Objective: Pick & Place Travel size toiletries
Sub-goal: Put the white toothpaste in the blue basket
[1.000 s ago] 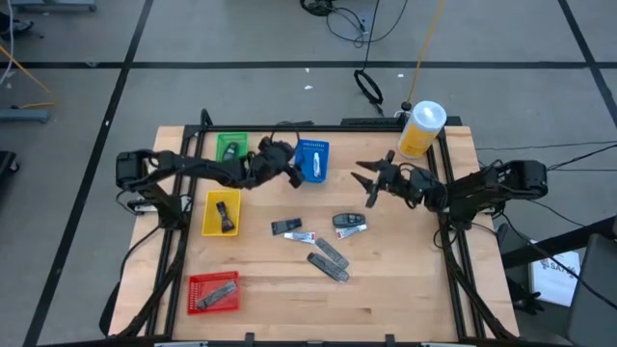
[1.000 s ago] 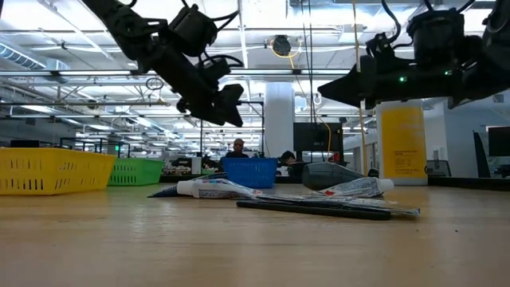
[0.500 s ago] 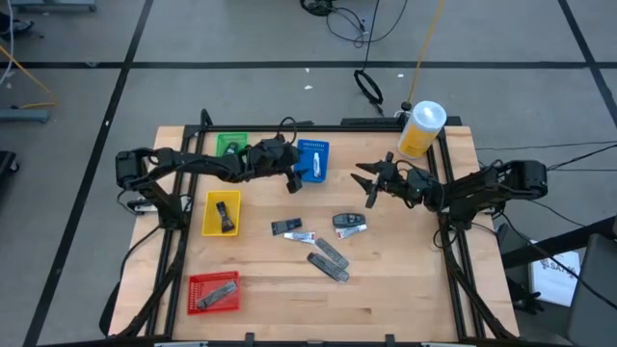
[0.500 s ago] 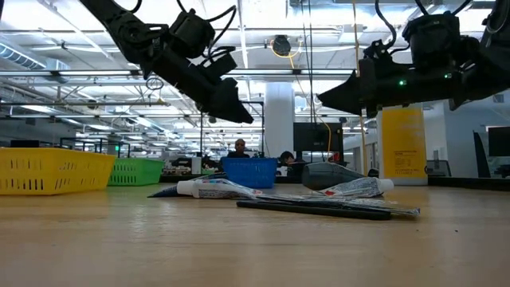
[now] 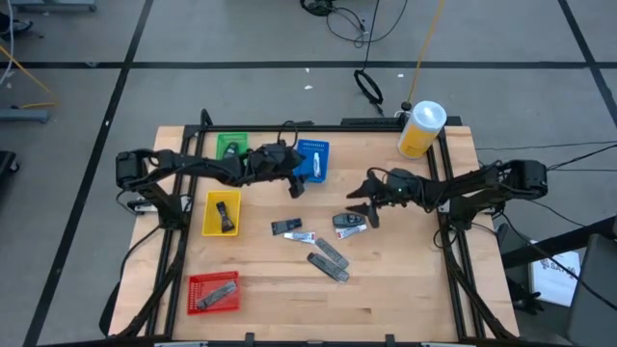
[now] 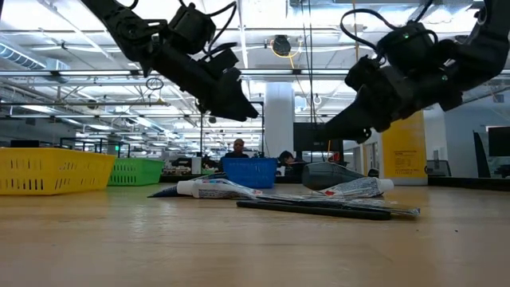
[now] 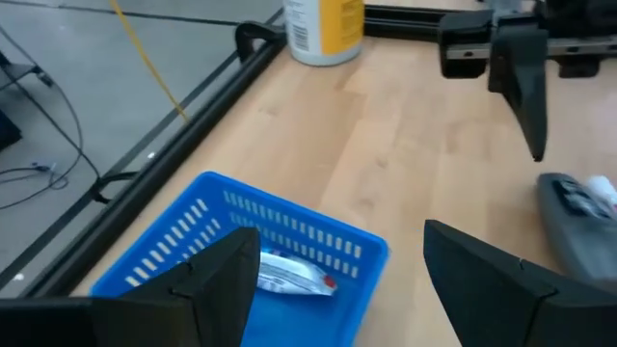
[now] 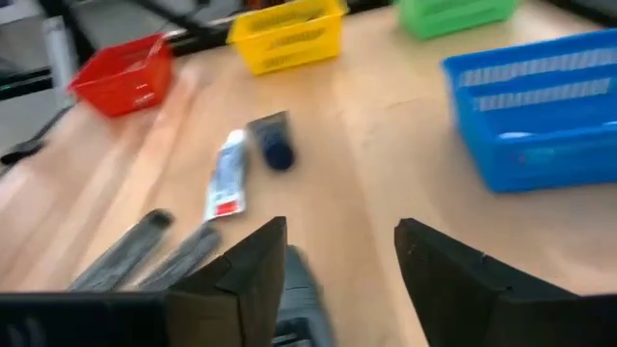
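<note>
Several toiletries lie flat mid-table: a dark tube (image 5: 283,227), a whitish tube (image 5: 302,236), a dark little bottle (image 5: 349,224) and two grey flat packets (image 5: 329,260). My right gripper (image 5: 362,209) hangs open and tipped down just above and to the right of the dark bottle (image 8: 304,294), which shows between its fingers without touching them. My left gripper (image 5: 294,185) hovers open at the near edge of the blue tray (image 5: 313,152), where a whitish tube (image 7: 289,275) lies.
A yellow white-lidded canister (image 5: 419,128) stands at the far right corner. A green tray (image 5: 231,146), a yellow tray (image 5: 221,213) with a dark item and a red tray (image 5: 212,292) with a grey packet sit along the left. Bare wood lies near and to the right.
My right gripper has moved toward the table's left and near edge, come down and tipped its fingers downward over the dark bottle. My left gripper has drifted a little toward the table's right. The toiletries on the table have stayed put.
</note>
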`<action>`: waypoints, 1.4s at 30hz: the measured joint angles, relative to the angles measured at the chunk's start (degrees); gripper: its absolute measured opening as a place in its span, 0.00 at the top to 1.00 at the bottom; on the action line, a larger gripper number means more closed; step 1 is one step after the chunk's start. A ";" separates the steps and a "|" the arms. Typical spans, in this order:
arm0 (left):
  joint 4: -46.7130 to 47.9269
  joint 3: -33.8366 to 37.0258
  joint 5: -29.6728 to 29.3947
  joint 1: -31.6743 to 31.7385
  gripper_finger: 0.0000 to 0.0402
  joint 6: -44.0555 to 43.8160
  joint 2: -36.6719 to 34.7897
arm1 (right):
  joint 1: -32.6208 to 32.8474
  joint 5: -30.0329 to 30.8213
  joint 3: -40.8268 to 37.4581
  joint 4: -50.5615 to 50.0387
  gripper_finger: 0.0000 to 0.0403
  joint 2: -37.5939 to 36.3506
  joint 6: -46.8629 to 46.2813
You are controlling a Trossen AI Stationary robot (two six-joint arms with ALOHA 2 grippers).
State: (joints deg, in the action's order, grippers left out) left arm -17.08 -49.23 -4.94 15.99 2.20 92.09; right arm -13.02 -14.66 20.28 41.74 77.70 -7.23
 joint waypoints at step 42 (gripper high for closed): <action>1.99 0.00 -5.68 -6.38 0.30 -2.92 0.04 | 28.38 17.11 -0.53 -26.56 0.28 -0.07 -5.13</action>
State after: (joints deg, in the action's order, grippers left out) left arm -15.09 -49.23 -10.61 9.61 -0.72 92.14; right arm 15.37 2.45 19.75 15.18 77.63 -12.36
